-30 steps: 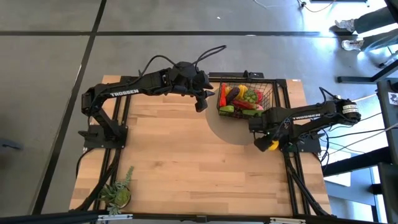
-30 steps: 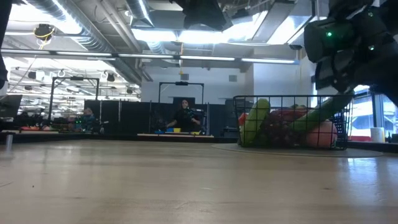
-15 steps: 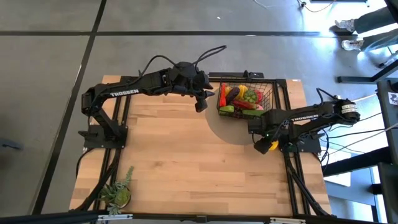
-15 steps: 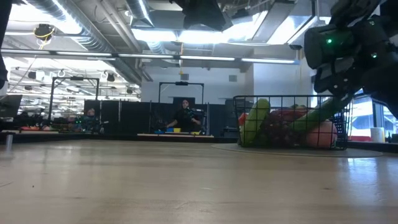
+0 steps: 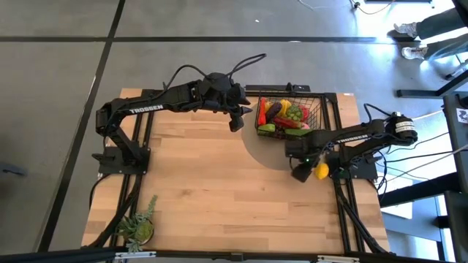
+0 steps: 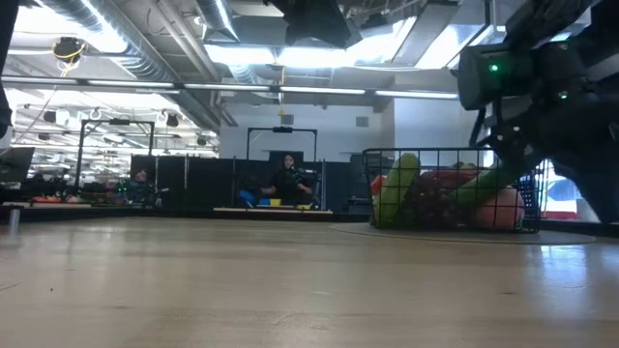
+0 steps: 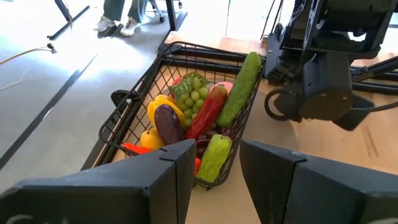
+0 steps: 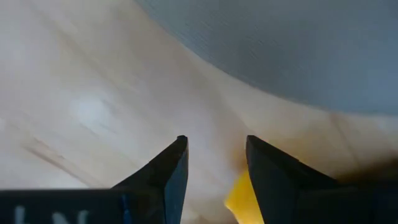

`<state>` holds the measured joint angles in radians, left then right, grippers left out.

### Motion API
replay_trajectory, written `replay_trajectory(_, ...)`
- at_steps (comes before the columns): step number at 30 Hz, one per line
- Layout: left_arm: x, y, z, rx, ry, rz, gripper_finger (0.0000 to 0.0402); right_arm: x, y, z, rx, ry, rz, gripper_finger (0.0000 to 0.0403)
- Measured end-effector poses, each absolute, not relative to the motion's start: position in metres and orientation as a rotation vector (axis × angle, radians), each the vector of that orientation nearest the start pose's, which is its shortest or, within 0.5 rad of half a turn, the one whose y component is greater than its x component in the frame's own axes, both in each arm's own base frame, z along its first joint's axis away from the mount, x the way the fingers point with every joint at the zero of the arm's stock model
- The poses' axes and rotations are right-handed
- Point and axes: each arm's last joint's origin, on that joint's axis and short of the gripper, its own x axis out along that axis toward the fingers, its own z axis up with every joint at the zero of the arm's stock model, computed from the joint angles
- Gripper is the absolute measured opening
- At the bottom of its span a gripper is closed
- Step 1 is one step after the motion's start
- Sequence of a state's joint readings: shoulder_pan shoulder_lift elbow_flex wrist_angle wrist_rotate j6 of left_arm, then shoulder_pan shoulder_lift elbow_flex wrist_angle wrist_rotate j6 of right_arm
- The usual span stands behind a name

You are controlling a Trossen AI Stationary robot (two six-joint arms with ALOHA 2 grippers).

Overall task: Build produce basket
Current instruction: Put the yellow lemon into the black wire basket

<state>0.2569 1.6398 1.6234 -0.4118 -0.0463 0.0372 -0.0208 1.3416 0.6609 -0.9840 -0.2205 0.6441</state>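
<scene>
Your right tool [image 5: 300, 173] has swung leftward over the last second, and the yellow lemon [image 5: 321, 171] that sat tucked under it now lies exposed on the table [image 5: 219, 190], just to the right of the tool head. In the right wrist view the two dark fingers [image 8: 163, 176] stand spread with bare wood between them, and only a sliver of yellow shows off to one side, so the tool is parted and holds nothing. Judging from that, the lemon is either just released or has slipped out of line; either way it is not in the grip.

The basket [image 5: 316, 117] stands at the far right of the table, already loaded: from the left wrist view you can make out the green grapes [image 7: 194, 92], the purple eggplant [image 7: 166, 123], a red pepper [image 7: 205, 112] and two long green pieces, one of them the cucumber [image 7: 239, 87] leaning on the rim. The lemon looks like the only produce outside it, near the basket's near side.

Your left tool [image 5: 236, 121] hovers just left of the basket, its fingers apart and empty.

For the task, this likely means one piece remains: re-centre the right tool over the lemon before closing, since a round toy can roll off toward the table edge.
</scene>
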Motion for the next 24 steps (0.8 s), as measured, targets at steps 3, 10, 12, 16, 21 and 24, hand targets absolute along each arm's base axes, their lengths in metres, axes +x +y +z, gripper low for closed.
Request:
replay_trajectory(3,0.36,0.096,0.383,-0.008,0.433,0.29,0.0115,0.184,0.003,0.159,0.713,1.628,-0.362,0.0153)
replay_trajectory(10,0.36,0.096,0.382,-0.007,0.434,0.29,0.0115,0.176,0.003,0.175,0.822,1.73,-0.601,0.0153)
replay_trajectory(12,0.36,0.096,0.382,-0.007,0.434,0.29,0.0115,0.174,0.004,0.178,0.878,1.758,-0.661,0.0153)
replay_trajectory(16,0.359,0.096,0.382,-0.008,0.437,0.29,0.0115,0.167,0.008,0.182,0.922,1.843,-0.726,0.0153)
replay_trajectory(21,0.359,0.096,0.382,-0.008,0.442,0.29,0.0115,0.159,0.017,0.185,0.878,1.92,-0.778,0.0153)
replay_trajectory(24,0.359,0.096,0.382,-0.008,0.443,0.29,0.0115,0.157,0.022,0.186,0.833,1.94,-0.781,0.0153)
